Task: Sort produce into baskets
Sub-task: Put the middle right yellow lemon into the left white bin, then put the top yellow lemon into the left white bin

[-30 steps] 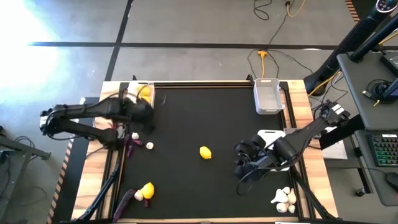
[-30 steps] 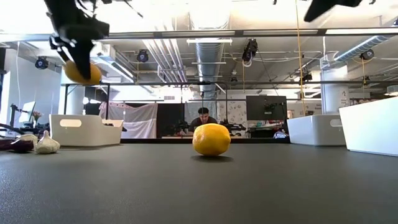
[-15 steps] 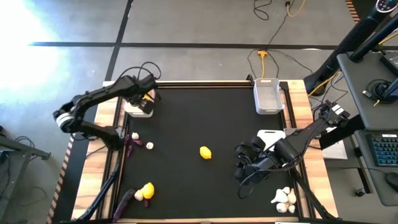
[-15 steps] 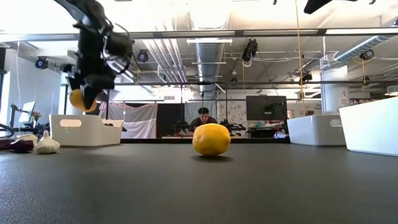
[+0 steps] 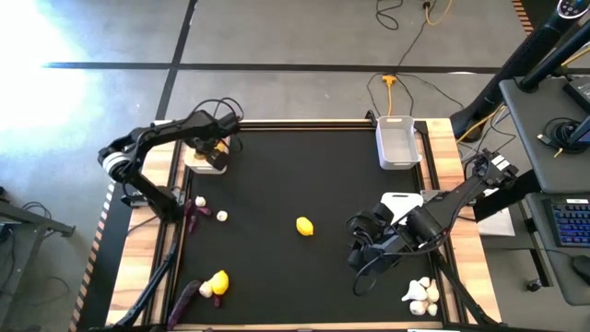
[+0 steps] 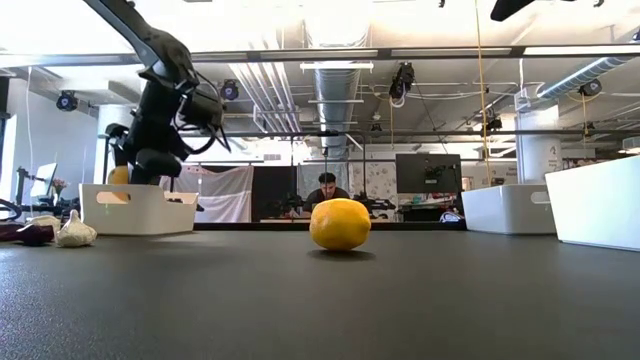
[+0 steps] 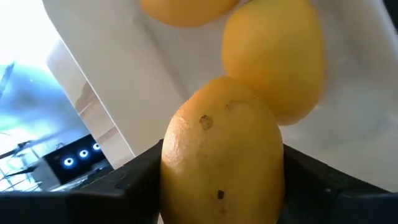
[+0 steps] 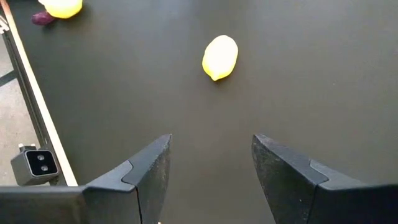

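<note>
Since the earlier frames the left gripper point(image 5: 214, 148) has swung in from the table's left edge and is now hanging over the far-left bin point(image 5: 205, 164), lower than before. Its jaws are still clasping a lemon point(image 7: 222, 158), which is sitting between the fingers point(image 7: 130, 180) with its long axis running out ahead of them; two more lemons point(image 7: 273, 59) are lying in the bin just beyond the jaws. The right gripper point(image 8: 210, 171) is staying put, jaws parted and holding nothing, with a loose lemon point(image 8: 220, 57) lying well ahead of them, its tip pointing back toward the gripper. The mat point(image 5: 304, 184) is black. Beyond the table a person point(image 6: 325, 190) is sitting at monitors.
</note>
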You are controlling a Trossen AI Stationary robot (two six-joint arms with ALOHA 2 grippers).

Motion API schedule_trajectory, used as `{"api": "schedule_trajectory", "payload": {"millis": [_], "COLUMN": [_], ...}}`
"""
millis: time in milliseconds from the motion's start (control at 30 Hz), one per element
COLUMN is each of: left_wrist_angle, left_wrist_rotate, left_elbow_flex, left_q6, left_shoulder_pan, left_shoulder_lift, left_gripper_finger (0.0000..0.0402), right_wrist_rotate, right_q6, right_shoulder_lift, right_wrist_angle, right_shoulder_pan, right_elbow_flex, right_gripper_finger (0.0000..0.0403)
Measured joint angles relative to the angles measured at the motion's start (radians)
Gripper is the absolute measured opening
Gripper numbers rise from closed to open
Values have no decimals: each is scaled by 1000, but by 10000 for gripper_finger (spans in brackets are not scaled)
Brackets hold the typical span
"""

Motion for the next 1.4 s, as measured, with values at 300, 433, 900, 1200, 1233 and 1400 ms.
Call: {"api": "schedule_trajectory", "payload": {"millis": [300, 433, 900, 1200, 1233, 1400], "left_wrist_angle": [-1, -38, 10, 220, 245, 359], "left_wrist_rotate": [0, 0, 321, 543, 543, 496], "left_elbow_flex": [0, 0, 0, 2, 2, 1], "left_q6": [18, 26, 50, -64, -92, -154], "left_shoulder_pan": [0, 0, -21, -244, -281, -463], "left_shoulder_lift": [-1, -28, -418, -650, -657, -620], "left_gripper_finger": [302, 311, 308, 302, 302, 301], "right_wrist_rotate": [-27, -52, -57, -104, -105, -105], "right_q6": [1, 38, 19, -134, -145, -202], "right_shoulder_lift": [0, 0, 0, -1, -1, -1], "right_wrist_angle": [-21, -65, -92, -90, -90, -88], "right_shoulder_pan": [0, 0, -43, -136, -148, -197], "right_elbow_flex": [0, 0, -2, -3, -3, 9], "right_gripper_finger": [215, 215, 215, 215, 215, 215]}}
